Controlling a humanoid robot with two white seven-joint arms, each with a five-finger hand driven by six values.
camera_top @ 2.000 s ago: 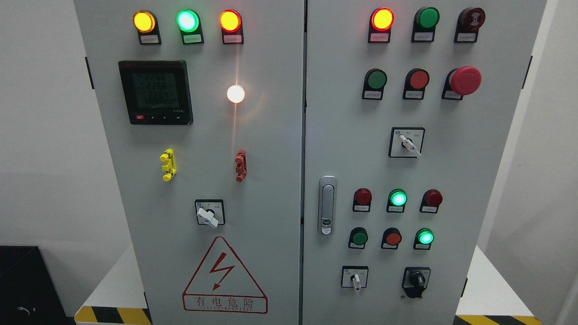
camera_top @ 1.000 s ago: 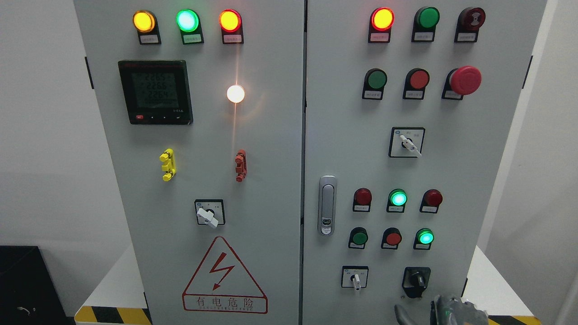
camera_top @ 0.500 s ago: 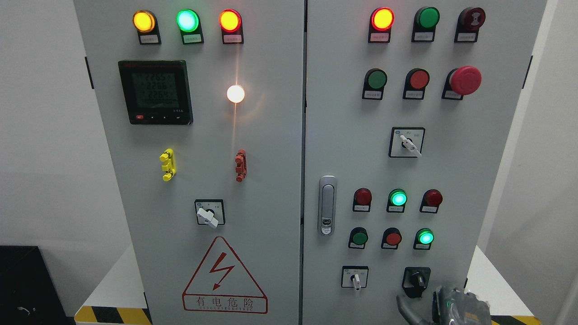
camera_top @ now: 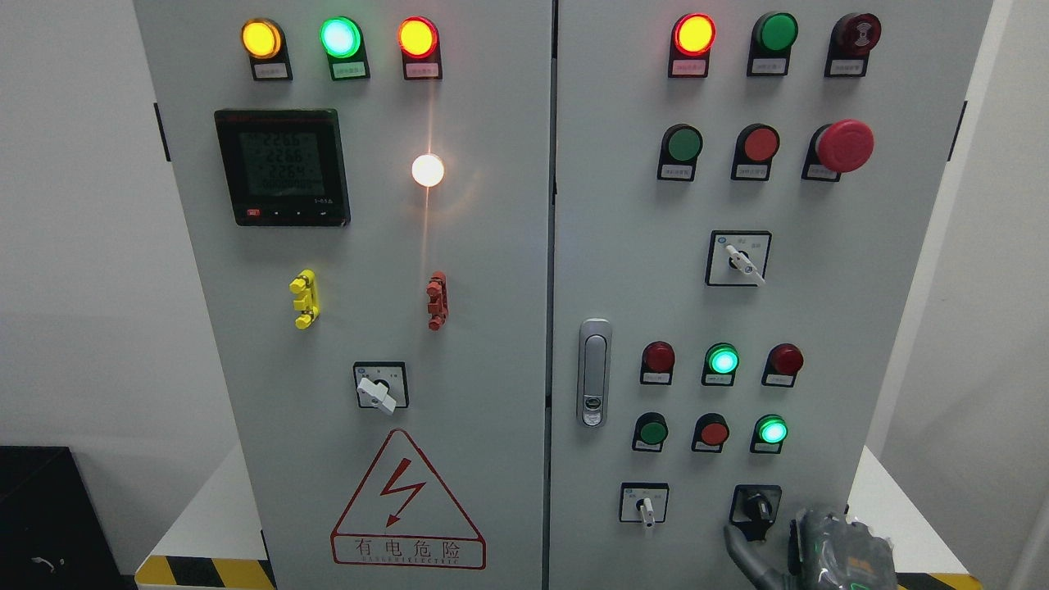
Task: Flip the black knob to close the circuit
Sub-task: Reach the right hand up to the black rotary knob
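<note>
- The black knob (camera_top: 755, 508) sits at the lower right of the cabinet's right door (camera_top: 623, 270), beside the small white selector (camera_top: 646, 506).
- My right hand (camera_top: 819, 549) is just below the knob; one grey finger (camera_top: 742, 547) nearly touches it. It holds nothing; whether the other fingers are curled, I cannot tell.
- Risk: this finger may slide off the knob, or bump the green lamp (camera_top: 770, 430) above.

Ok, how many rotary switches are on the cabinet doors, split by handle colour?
White-handled switches: 3
Black knob: 1
Total: 4
</note>
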